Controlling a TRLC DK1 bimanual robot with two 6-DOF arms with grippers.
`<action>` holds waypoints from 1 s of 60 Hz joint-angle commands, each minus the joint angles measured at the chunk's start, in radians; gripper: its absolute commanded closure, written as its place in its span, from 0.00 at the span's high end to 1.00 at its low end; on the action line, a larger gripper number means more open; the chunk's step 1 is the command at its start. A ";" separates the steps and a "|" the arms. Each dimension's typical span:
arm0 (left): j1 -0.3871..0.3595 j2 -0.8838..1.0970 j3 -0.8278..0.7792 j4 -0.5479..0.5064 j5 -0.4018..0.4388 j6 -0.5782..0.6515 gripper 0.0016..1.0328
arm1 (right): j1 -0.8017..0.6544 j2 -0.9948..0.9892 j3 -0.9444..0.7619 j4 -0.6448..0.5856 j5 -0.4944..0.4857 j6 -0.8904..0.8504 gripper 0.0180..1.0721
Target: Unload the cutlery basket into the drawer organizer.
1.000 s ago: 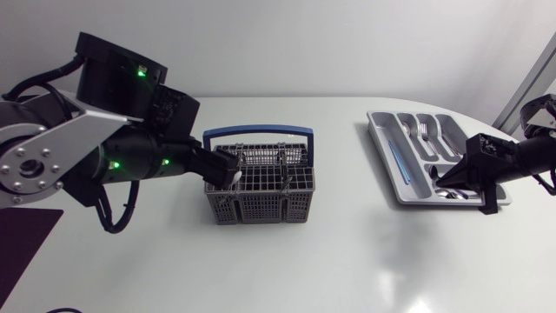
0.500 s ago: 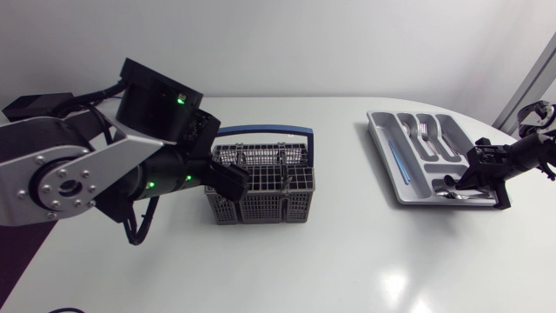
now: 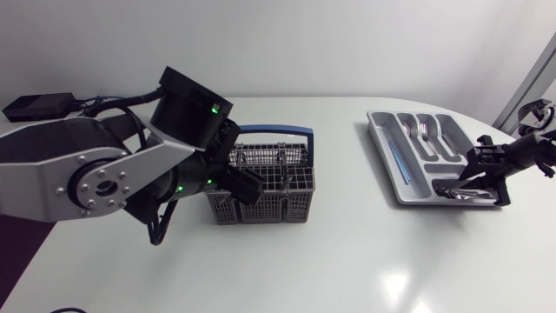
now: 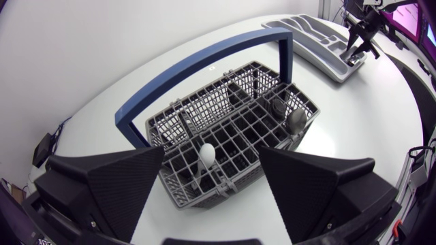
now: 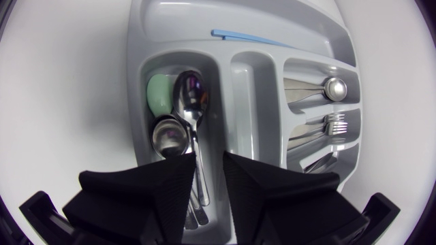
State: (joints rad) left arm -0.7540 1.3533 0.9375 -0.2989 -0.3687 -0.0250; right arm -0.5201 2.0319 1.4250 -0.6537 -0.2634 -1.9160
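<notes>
The grey wire cutlery basket with a blue handle stands mid-table. A white spoon stands upright in it, and a dark utensil sits at its far corner. My left gripper hangs over the basket's left end. Its fingers are wide apart with nothing held. The grey drawer organizer lies at the right. My right gripper hovers low over its spoon compartment, fingers slightly apart. A metal spoon lies there, its handle running under the gap, beside a second spoon and a green one.
Forks and other cutlery fill the organizer's shorter compartments, and a blue stick lies in the long one. Bare white tabletop separates basket and organizer. The table's curved edge runs close behind the organizer.
The right gripper's fingers have parted over the spoon compartment, leaving a spoon lying there, and it has drawn back to the right. The left arm has barely moved beside the basket.
</notes>
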 commanded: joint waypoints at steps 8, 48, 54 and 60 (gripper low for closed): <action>-0.018 0.029 0.053 -0.019 -0.013 -0.003 0.95 | -0.008 -0.042 -0.031 0.012 -0.010 0.003 0.67; -0.027 0.040 0.061 -0.048 -0.039 -0.019 0.95 | 0.385 -0.680 -0.383 -0.188 -0.232 0.422 0.96; -0.024 0.030 0.052 -0.048 -0.039 -0.023 0.95 | 0.485 -0.777 -0.425 -0.165 -0.244 0.469 0.96; -0.022 0.029 0.046 -0.046 -0.039 -0.027 0.95 | 0.595 -0.811 -0.414 -0.142 -0.241 0.612 0.96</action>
State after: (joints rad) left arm -0.7811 1.3884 0.9932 -0.3424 -0.3992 -0.0303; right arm 0.0132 1.2411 1.0233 -0.8078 -0.5014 -1.4120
